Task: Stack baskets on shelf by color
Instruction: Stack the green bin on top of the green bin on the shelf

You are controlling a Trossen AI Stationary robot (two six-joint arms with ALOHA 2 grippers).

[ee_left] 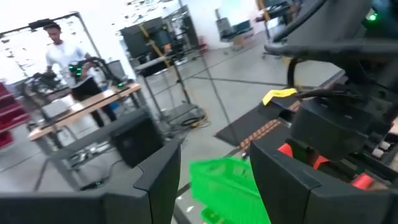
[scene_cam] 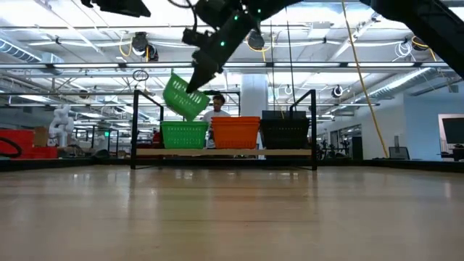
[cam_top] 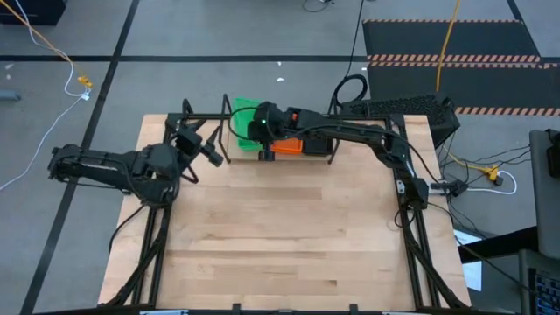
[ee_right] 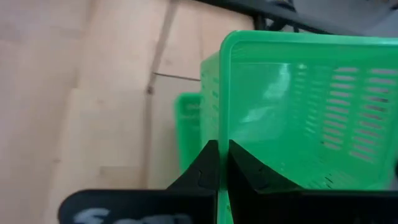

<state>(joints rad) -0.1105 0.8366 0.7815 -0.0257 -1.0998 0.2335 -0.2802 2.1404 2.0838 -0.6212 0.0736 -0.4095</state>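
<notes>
A green basket hangs tilted from my right gripper above the green baskets standing on the shelf's left end. In the high view my right gripper is over that end of the shelf, shut on the basket. The right wrist view shows the held basket with another green one below it. My left gripper is moving, part open, just left of the shelf, touching nothing. Its wrist view shows the gripper facing the green basket. My right gripper pinches one side wall of the green basket just below its rim, with one finger inside the basket and the other outside. The fingers come from above, pointing down. The basket is lifted clear and hangs tilted below them.
Orange baskets fill the shelf's middle and black baskets its right end. The shelf stands at the table's far edge, inside the black table frame. A person stands beyond the table. The bare wooden tabletop stretches toward the near edge.
</notes>
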